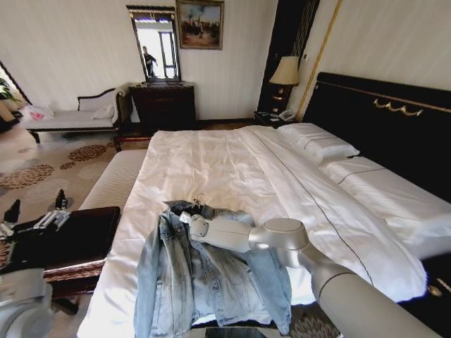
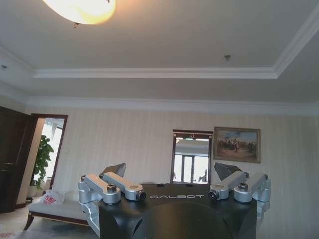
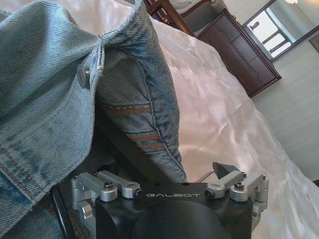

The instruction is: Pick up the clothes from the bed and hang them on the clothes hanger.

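Denim jacket [image 1: 211, 282] lying on bed [image 1: 232, 169], collar end over black hanger [image 1: 199, 206]. Am reaching right gripper [image 3: 172, 174] in at collar, spread open, grasping nothing. Best aiming under collar for hanger, avoiding loose cloth. Left gripper [image 2: 172, 177] idling, open, pointing ceilingward.

Smooth silver-grey right arm [image 1: 282, 243] with rounded joints, black wrist block marked GALBOT in pale letters, silver hinged linkage bars with dark screws, dark angular fingertips [image 2: 115, 170]
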Motion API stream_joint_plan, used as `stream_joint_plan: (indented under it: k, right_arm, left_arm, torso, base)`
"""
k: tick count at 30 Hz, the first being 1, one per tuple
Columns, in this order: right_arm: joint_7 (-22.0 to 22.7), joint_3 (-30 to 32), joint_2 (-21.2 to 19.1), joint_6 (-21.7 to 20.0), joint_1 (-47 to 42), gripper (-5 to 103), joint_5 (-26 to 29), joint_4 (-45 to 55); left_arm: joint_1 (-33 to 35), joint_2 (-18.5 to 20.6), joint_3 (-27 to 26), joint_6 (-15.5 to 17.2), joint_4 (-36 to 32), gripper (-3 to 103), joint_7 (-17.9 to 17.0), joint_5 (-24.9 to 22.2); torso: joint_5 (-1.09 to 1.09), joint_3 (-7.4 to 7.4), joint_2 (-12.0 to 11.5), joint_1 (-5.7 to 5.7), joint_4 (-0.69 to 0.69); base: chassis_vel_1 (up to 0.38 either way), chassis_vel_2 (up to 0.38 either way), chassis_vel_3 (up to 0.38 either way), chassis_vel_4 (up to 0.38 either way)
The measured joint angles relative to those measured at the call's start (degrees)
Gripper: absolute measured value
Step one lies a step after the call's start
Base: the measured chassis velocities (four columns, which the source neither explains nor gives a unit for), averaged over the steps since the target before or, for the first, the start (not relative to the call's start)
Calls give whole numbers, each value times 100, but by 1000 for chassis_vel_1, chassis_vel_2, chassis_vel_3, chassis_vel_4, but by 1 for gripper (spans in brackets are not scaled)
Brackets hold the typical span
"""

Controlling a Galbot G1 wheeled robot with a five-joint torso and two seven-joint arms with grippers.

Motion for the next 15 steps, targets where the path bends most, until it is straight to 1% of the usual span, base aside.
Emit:
stream_joint_plan:
  k: [4,5,7,10,12,15]
  right_arm:
    - [4,-2,1,-143,-4,100,-22,-56]
    - [18,-2,-1,-256,-12,100,-44,-116]
    - [32,-2,-2,-357,-14,100,-54,-140]
    - [33,-2,-4,-375,-3,100,-52,-33]
    - [28,-26,-1,-380,40,100,-14,271]
    - [19,-50,-1,-327,51,100,-9,404]
  left_arm:
    - [-22,2,27,0,8,100,1,0]
    - [-35,12,33,1,20,100,1,0]
    - [-50,36,33,3,45,100,2,0]
    - [-50,55,18,3,58,100,2,-14]
    - [-50,85,-9,4,79,100,2,-40]
    - [-52,87,-11,4,81,100,2,-45]
  torso:
    - [1,0,0,-1,0]
    - [1,0,0,-1,-1]
    - [1,1,-1,1,-3]
    - [0,1,-2,1,-3]
    - [1,0,-2,1,0]
    - [0,0,-1,0,-1]
  base:
    - [0,0,0,0]
    - [0,0,0,0]
    - [0,0,0,0]
    - [0,0,0,0]
    - [0,0,0,0]
    - [0,0,0,0]
